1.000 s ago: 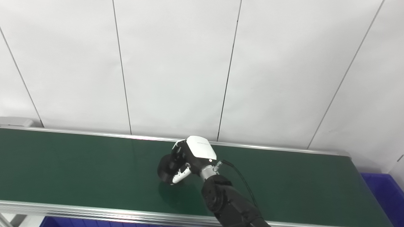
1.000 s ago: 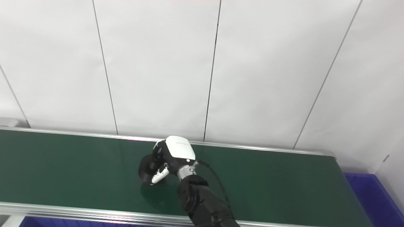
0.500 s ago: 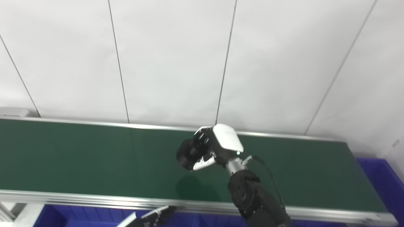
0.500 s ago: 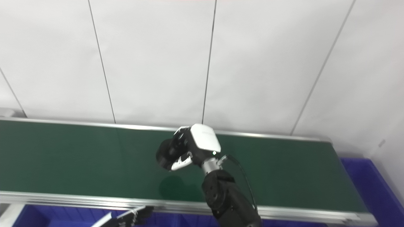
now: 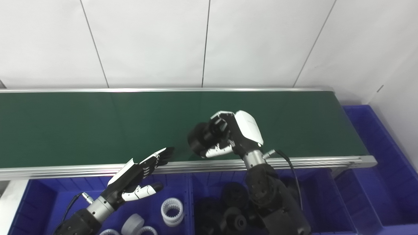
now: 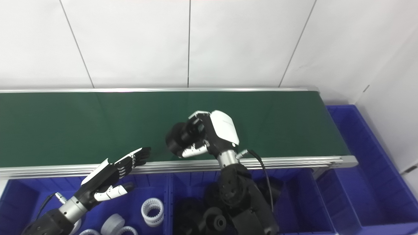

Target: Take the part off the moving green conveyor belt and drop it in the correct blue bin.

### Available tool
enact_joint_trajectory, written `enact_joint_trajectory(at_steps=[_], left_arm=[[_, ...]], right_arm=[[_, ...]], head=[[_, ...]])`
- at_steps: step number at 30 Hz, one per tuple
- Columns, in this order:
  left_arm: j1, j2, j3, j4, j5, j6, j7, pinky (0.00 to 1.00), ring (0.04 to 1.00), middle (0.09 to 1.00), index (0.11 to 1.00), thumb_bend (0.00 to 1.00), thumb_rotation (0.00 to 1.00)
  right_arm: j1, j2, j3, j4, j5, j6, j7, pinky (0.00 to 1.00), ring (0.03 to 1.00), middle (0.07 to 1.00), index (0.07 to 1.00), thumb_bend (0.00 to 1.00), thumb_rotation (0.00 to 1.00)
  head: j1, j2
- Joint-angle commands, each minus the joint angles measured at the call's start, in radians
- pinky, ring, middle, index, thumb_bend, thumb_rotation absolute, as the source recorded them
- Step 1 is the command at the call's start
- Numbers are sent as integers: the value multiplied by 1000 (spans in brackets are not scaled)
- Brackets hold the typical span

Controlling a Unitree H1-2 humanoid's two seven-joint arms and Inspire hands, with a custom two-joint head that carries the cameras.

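- Black part (image 5: pixel 198 142) is in my right hand (image 5: pixel 228 135), fingers (image 5: pixel 218 150) wrapped around it, thumb side pale, held above the near edge of the green conveyor belt (image 5: pixel 81 124).
- Part sits clear of the belt surface, just over the near aluminium rail (image 5: pixel 310 161).
- Under that edge: middle blue bin (image 5: pixel 209 182) with a pile of black parts (image 5: pixel 228 209); my right forearm crosses over it.
- Left blue bin (image 5: pixel 36 199) holds white ring parts (image 5: pixel 172 208) near its front.
- My left hand (image 5: pixel 135 178) hovers over the left bin, fingers straight and apart, empty, tips reaching the rail.
- Another blue bin (image 5: pixel 375 137) sits off the belt's right end.
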Motion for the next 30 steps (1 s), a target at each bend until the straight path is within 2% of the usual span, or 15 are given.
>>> enact_joint_trajectory(at_steps=[1, 9, 17, 21, 26, 30], left_arm=[[-18, 2, 0, -29, -29, -25, 1, 931, 958, 958, 938, 350, 636], [-1, 8, -2, -60, -37, -19, 7, 928, 960, 960, 941, 343, 614], [7, 7, -5, -88, -41, -8, 13, 921, 955, 956, 935, 331, 581], [16, 8, -4, -111, -40, 7, 19, 910, 953, 955, 929, 347, 601], [20, 12, -1, -120, -43, 7, 21, 903, 948, 954, 931, 349, 621], [27, 16, 0, -130, -51, 19, 23, 900, 948, 953, 932, 347, 600]], right_arm=[[3, -2, -7, -87, -9, -14, -5, 237, 292, 395, 516, 523, 0], [135, 9, -12, -211, -26, 2, 3, 259, 316, 406, 519, 524, 0], [222, 51, -9, -229, -52, 14, 2, 249, 304, 400, 515, 524, 0], [307, 46, 2, -262, -57, 19, 35, 267, 316, 398, 515, 524, 0], [367, 43, 14, -219, -62, 1, 30, 307, 358, 410, 518, 525, 0], [375, 40, 24, -123, -63, -35, -11, 311, 359, 409, 517, 525, 0]], head=[[1, 0], [6, 21], [9, 35], [12, 42], [18, 42], [22, 40]])
